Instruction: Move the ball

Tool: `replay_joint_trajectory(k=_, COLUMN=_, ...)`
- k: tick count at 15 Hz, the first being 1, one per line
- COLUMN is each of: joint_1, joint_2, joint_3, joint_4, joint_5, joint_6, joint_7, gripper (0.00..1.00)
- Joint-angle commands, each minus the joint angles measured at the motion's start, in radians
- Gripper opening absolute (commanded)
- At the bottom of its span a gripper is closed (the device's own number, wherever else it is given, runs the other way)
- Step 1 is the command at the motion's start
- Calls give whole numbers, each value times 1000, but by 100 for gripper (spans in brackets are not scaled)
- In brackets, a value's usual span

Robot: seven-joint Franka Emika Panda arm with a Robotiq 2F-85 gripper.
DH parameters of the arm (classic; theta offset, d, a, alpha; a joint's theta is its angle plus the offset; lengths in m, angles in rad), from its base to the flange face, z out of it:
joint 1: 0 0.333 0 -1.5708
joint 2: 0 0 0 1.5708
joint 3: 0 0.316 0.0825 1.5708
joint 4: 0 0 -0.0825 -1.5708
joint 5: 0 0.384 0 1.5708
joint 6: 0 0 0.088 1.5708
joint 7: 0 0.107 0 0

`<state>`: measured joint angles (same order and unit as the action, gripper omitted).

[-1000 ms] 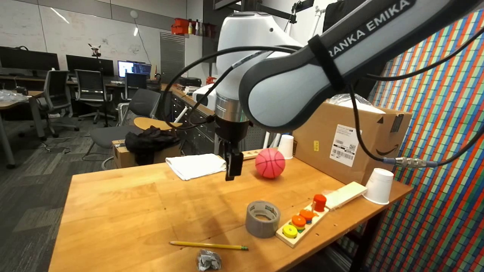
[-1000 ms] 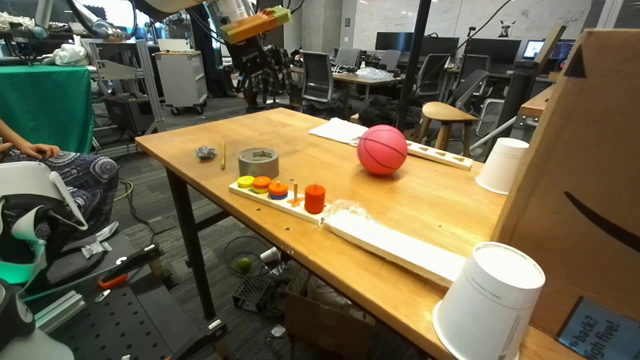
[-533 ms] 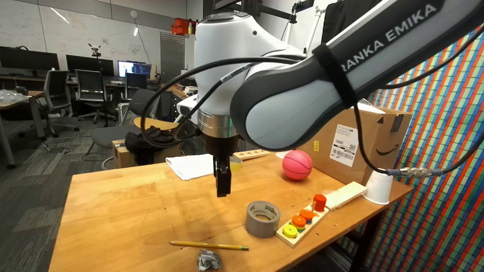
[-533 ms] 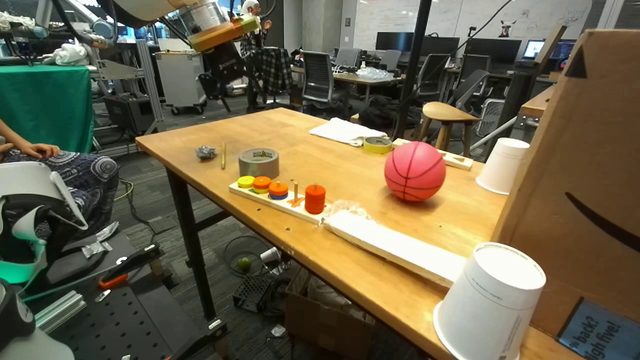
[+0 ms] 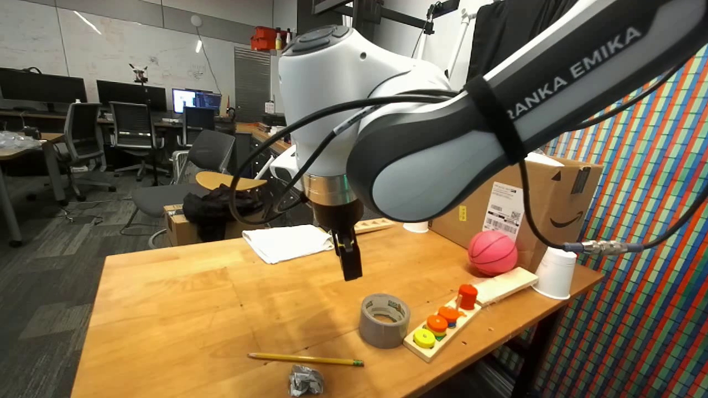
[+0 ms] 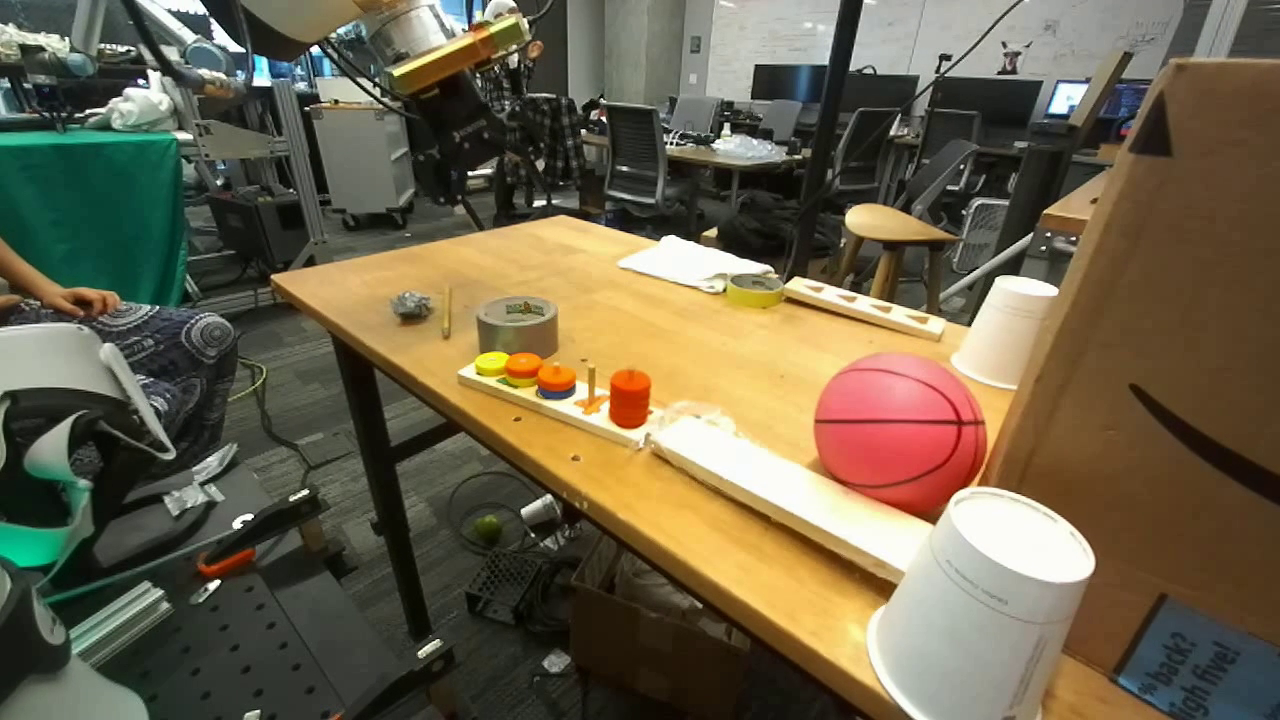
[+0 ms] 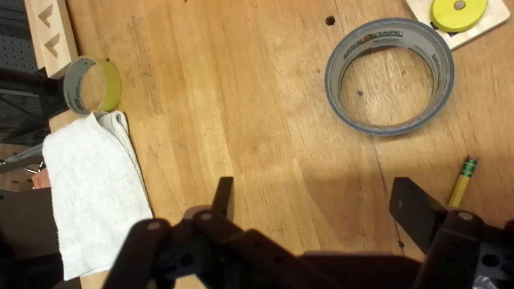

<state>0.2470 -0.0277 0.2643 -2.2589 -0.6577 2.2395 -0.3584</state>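
The ball, a pink-red basketball, shows in both exterior views (image 5: 493, 252) (image 6: 900, 433). It is on the wooden table beside the cardboard box, next to a pale wooden strip and an upturned white cup. It is out of view in the wrist view. My gripper (image 5: 350, 266) is above the table, well apart from the ball. In the wrist view its two fingers (image 7: 313, 192) are wide apart with only bare tabletop showing between them. The gripper also shows at the back in an exterior view (image 6: 505, 195).
The cardboard box (image 6: 1150, 400) stands at the table's end, with white cups (image 6: 980, 600) (image 6: 1005, 330) near it. A pale strip (image 6: 790, 495), peg board (image 6: 630, 400), grey tape roll (image 7: 389, 76), yellow tape roll (image 7: 110, 86), towel (image 7: 94, 192), pencil (image 5: 304, 359) and foil (image 5: 305, 381) lie around.
The ball has rolled away from the gripper across the table, ending beside the box and the pale strip. The arm moved away from the ball, then slightly back. The yellow tape roll has come into view.
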Motion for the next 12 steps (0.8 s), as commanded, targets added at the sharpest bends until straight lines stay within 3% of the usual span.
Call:
replay_joint_trajectory(k=1, joint_1=2, joint_2=3, joint_3=-4, joint_4=29, joint_5=-43, joint_6=-50, joint_7=21, gripper=100)
replay_joint_trajectory(k=12, joint_1=3, joint_2=4, joint_3=-7, joint_4=14, joint_5=-16, joint_6=-55, joint_7=38, gripper=100)
